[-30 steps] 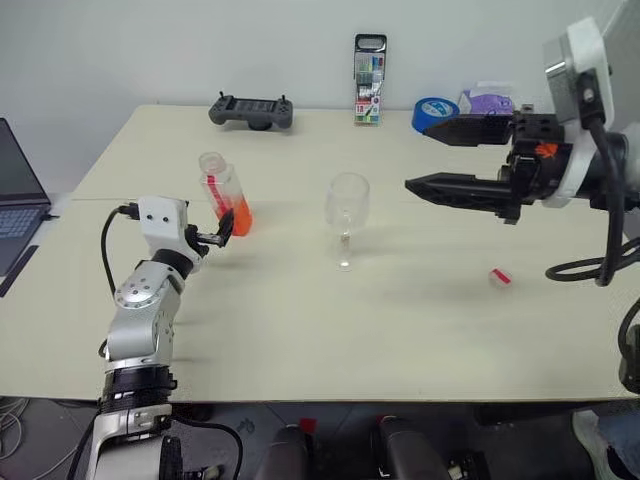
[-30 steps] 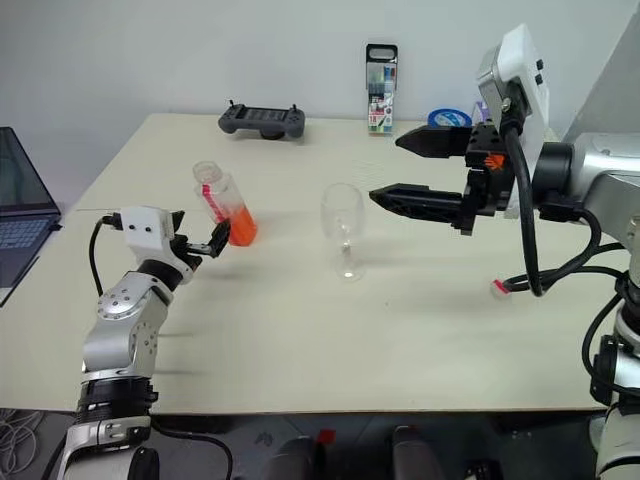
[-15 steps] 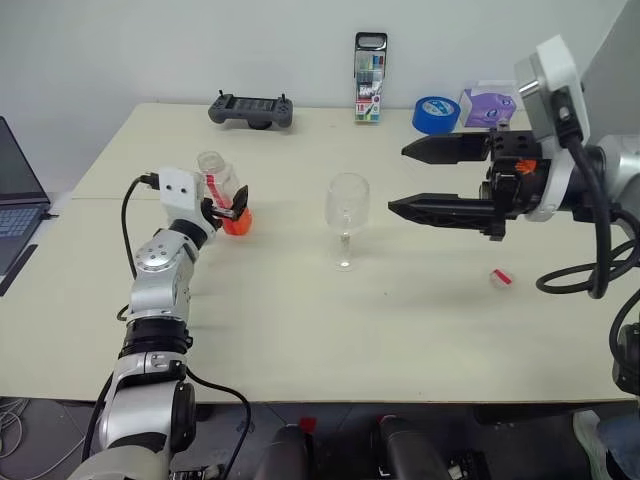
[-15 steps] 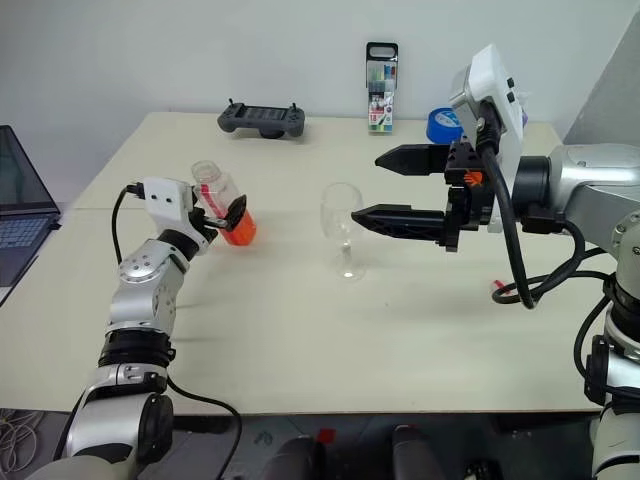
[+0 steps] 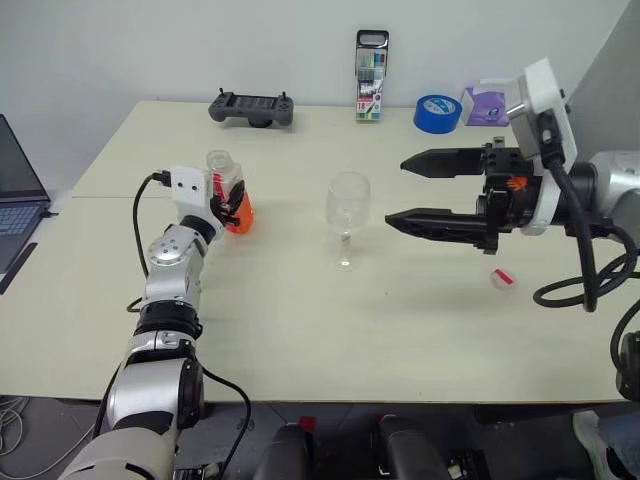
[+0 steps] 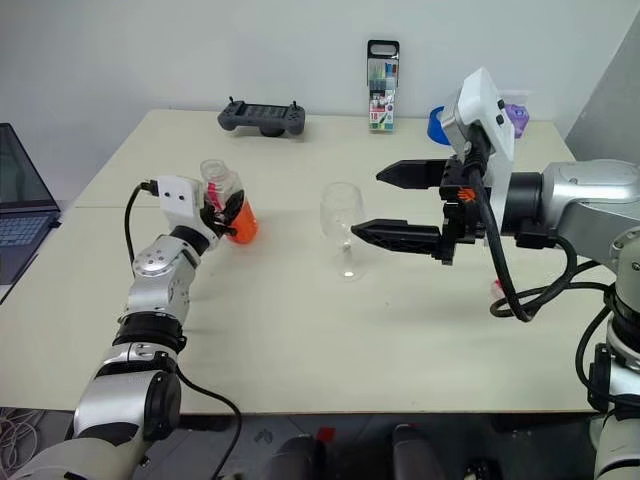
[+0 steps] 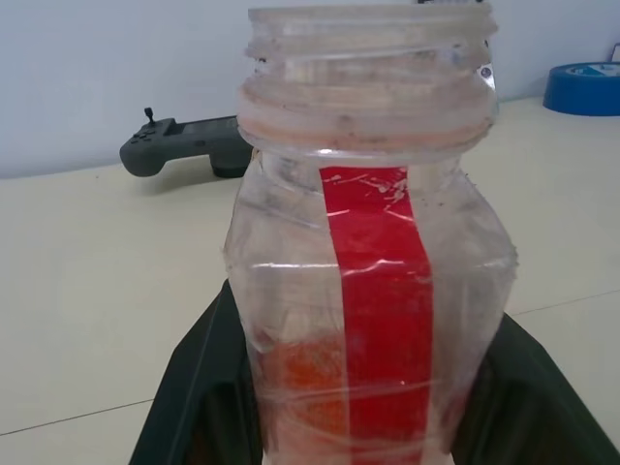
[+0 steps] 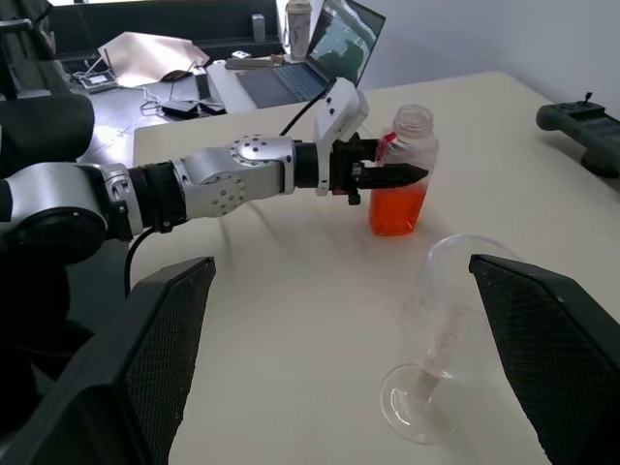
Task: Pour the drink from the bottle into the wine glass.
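Your left pincer (image 5: pixel 232 203) clamps the uncapped bottle (image 5: pixel 226 190) upright on the table (image 5: pixel 300 310); your right pincer (image 5: pixel 397 189) gapes beside the wine glass (image 5: pixel 346 205).

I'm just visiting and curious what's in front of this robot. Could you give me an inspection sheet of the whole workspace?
Surface: beige table, bare along the front.
Job's things: open bottle with orange drink, upright; empty wine glass upright beside it, apart; small cap lying loose.
Clutter: game controller, marker pack, blue tape roll, purple packet.
Hands: left hand shut on the bottle; right hand open, near the glass, holding nothing.
Cables: black ones along both arms.
Surroundings: laptop, white wall.
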Controlling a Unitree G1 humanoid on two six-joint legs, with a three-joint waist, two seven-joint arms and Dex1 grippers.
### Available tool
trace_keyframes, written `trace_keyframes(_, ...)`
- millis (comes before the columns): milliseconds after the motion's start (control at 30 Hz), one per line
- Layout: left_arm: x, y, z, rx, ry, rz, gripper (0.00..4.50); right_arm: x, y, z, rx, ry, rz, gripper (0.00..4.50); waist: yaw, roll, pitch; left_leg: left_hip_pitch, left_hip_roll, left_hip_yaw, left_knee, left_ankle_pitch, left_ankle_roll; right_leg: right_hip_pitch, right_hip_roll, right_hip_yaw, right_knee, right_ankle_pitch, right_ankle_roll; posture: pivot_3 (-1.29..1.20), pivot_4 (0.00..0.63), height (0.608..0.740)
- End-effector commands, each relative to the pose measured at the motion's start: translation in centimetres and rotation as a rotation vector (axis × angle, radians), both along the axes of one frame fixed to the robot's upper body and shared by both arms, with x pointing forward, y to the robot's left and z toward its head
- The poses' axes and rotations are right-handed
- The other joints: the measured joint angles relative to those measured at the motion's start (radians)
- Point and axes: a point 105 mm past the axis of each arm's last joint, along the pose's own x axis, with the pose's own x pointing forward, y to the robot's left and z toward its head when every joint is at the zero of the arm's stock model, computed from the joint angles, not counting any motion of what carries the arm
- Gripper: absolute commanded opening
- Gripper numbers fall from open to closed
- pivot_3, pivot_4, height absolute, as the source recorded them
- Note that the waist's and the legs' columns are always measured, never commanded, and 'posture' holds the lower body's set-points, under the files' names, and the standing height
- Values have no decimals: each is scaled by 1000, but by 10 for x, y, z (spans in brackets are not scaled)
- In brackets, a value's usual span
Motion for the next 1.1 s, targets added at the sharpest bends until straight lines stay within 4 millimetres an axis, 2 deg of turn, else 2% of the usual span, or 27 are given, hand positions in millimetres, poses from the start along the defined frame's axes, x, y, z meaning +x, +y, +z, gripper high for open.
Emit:
trace_keyframes(33, 1, 1, 24, 27, -83, -10, 1792, -2, -7, 12, 44, -62, -43, 4500, 0, 0, 0, -1, 0, 0, 0, 0, 0, -1, 0, 0, 1, 0, 0, 0, 150, 740)
trace_keyframes(100, -1, -25, 57, 130, -174, -136, 1792, 2, -24, 0, 96, -102, -144, 4500, 1, -2, 0, -1, 0, 0, 0, 0, 0, -1, 0, 0, 1, 0, 0, 0, 150, 740)
trace_keyframes(167, -6, -62, 78, 301, -245, -271, 1790, -9, -31, -19, 154, -85, -168, 4500, 18, -8, -2, -4, 0, -1, 1, 0, 0, -1, 1, -3, 0, 0, 0, 0, 150, 740)
trace_keyframes(233, -8, -81, 86, 347, -287, -314, 1789, -21, -25, -40, 156, -26, -147, 4500, 29, -5, 0, -6, 0, -2, 1, 0, 0, -1, 1, -8, -1, 0, 0, 0, 150, 740)
trace_keyframes(333, -12, -98, 88, 451, -336, -352, 1789, -24, -16, -62, 105, -17, -177, 4500, 27, -5, 0, -5, -2, -1, 1, 0, 0, -2, -1, -5, -1, 0, 1, 0, 150, 740)
trace_keyframes(500, -15, -110, 91, 542, -399, -366, 1789, -18, -9, -78, 107, -34, -256, 4500, 5, -5, 0, 1, -1, 4, 1, 0, 0, 0, 1, 3, 1, 0, 1, 0, 150, 740)
trace_keyframes(700, -15, -114, 100, 713, -495, -340, 1788, 8, -20, -79, 181, -93, -417, 4500, -3, -5, 0, 1, 0, 3, 1, 1, 1, -1, 7, 2, 2, 0, 1, 0, 150, 740)
trace_keyframes(833, -13, -113, 103, 789, -531, -322, 1788, 19, -28, -82, 185, -140, -494, 4500, -2, -5, 0, 0, 0, 3, 1, 1, 1, -1, 7, 1, 2, 0, 1, 0, 150, 740)
trace_keyframes(1100, -18, -123, 104, 969, -624, -353, 1788, 20, -33, -97, 198, -164, -545, 4500, -2, -5, 0, -1, -1, 3, 1, 1, 1, -1, 6, 1, 2, 0, 1, 0, 150, 740)
